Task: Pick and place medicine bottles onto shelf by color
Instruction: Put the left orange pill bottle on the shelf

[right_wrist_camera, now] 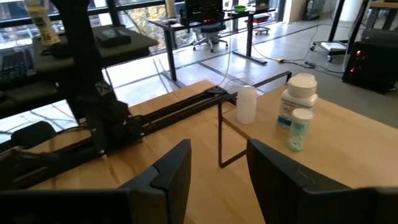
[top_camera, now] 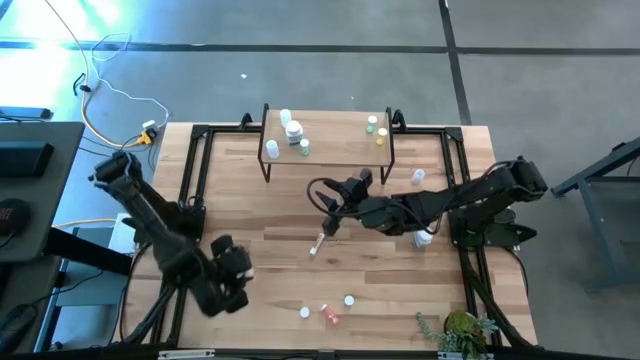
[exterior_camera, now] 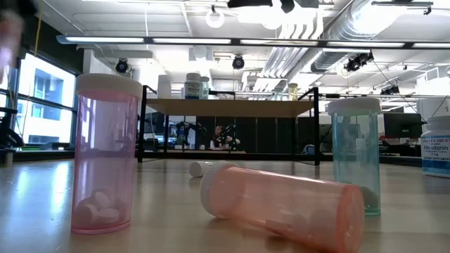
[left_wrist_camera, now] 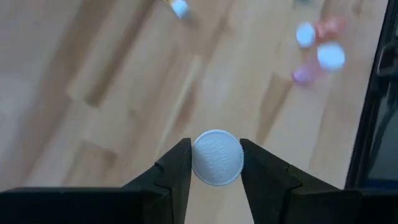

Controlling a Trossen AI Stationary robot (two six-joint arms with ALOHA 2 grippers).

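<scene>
My left gripper (left_wrist_camera: 215, 147), over the table's near left part (top_camera: 238, 272), is shut on a medicine bottle of which only the white ribbed cap (left_wrist_camera: 217, 157) shows. My right gripper (right_wrist_camera: 217, 155) stands open and holds nothing, over the table's middle (top_camera: 330, 215) and facing the shelf (top_camera: 325, 150). The shelf carries a white bottle (right_wrist_camera: 247, 102), a larger white one (right_wrist_camera: 300, 93), two small green ones (right_wrist_camera: 300, 130) and a yellowish one (top_camera: 378, 130). One bottle lies on its side (top_camera: 317, 243) below the right gripper. Near the front edge stand a pink bottle (exterior_camera: 105, 154) and a greenish one (exterior_camera: 355, 154); an orange-pink one (exterior_camera: 281, 204) lies there. My left gripper pinches the cap's ribbed rim (left_wrist_camera: 198, 163) between its two fingers, one on each side. The fingers come from above, slanting down. The bottle's body is hidden under its cap; the bottle is up off the tabletop.
More bottles stand at the right (top_camera: 418, 177) (top_camera: 423, 238), among them a large white labelled one (exterior_camera: 436, 147). Black metal frames (top_camera: 195, 170) run along both table sides. A small plant (top_camera: 460, 330) sits at the near right corner. Bare wood lies between the shelf and the front bottles.
</scene>
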